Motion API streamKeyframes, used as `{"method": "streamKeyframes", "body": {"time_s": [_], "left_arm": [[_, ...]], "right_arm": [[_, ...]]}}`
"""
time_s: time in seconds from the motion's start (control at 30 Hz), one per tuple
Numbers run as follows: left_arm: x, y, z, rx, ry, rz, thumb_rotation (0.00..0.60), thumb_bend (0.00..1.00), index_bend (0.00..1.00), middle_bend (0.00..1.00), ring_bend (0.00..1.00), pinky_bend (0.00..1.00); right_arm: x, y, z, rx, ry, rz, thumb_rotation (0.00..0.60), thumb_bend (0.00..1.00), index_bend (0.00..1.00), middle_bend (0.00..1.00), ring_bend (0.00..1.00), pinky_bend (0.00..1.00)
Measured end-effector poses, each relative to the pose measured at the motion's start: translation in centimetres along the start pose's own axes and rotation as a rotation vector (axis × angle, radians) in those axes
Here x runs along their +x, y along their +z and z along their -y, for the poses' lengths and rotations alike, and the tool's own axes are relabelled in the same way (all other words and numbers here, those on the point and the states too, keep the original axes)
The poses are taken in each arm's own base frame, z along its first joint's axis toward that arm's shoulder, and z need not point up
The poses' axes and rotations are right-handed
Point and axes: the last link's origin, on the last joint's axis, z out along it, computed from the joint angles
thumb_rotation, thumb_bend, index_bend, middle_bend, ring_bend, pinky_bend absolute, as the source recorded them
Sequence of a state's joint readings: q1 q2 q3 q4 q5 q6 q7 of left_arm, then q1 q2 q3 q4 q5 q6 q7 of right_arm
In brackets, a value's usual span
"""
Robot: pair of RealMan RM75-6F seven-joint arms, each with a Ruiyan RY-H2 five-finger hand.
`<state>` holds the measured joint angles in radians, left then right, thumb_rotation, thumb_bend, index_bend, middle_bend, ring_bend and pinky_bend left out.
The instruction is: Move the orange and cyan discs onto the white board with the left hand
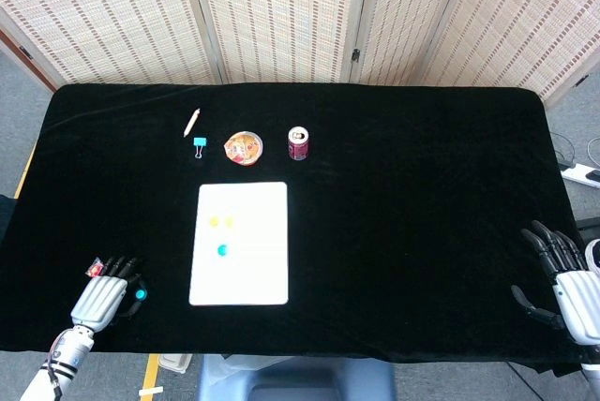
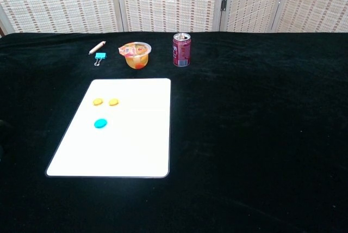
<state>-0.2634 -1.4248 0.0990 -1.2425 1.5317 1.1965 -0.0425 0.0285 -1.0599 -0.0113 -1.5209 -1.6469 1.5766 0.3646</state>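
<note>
While two orange discs (image 2: 105,102) and a cyan disc (image 2: 100,123) lie on the white board (image 2: 136,146), the left robot hand (image 1: 101,293) rests spread at the surface's (image 1: 403,214) lower-left edge, the right robot hand (image 1: 562,279) spread lower right.

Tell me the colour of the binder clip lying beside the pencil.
Cyan-blue, with silver wire handles: the binder clip shows best in the chest view, just below the pencil.

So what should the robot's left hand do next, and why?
Probably close on the cyan disc just beside its fingers. The white board already carries two orange discs and one cyan disc, and the left hand looks empty.
</note>
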Motion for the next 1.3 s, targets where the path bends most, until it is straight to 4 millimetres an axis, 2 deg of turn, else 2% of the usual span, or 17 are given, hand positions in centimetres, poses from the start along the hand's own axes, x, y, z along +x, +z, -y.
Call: {"method": "streamKeyframes", "body": {"time_s": [0.3, 0.53, 0.7, 1.03, 1.3], "left_arm": [[1.9, 0.6, -1.1, -0.051, -0.028, -0.034, 0.6, 0.43, 0.48, 0.14, 0.0, 0.0], [4.9, 3.0, -4.1, -0.164, -0.013, -0.091, 0.6, 0.43, 0.48, 0.14, 0.0, 0.0], [6.2, 5.3, -6.3, -0.229, -0.009, -0.1, 0.6, 0.43, 0.48, 0.14, 0.0, 0.0], [6.8, 9.8, -11.0, -0.314, 0.009, -0.06, 0.6, 0.43, 0.47, 0.14, 0.0, 0.0], [6.6, 11.8, -11.8, -0.296, 0.038, -0.039, 0.6, 0.43, 0.46, 0.14, 0.0, 0.0]], "right_arm": [[0.0, 0.1, -0.1, 0.001, 0.002, 0.0, 0.6, 0.39, 0.0, 0.0, 0.0, 0.0], [0.0, 0.0, -0.3, -0.005, 0.004, 0.0, 0.6, 0.39, 0.0, 0.0, 0.0, 0.0], [0.0, -0.1, -0.5, -0.011, 0.004, -0.002, 0.6, 0.39, 0.0, 0.0, 0.0, 0.0], [0.0, 0.1, -0.5, -0.014, 0.001, 0.002, 0.6, 0.39, 0.0, 0.0, 0.0, 0.0], [0.0, 0.0, -0.6, -0.023, -0.001, 0.004, 0.6, 0.39, 0.0, 0.0, 0.0, 0.0]]}}
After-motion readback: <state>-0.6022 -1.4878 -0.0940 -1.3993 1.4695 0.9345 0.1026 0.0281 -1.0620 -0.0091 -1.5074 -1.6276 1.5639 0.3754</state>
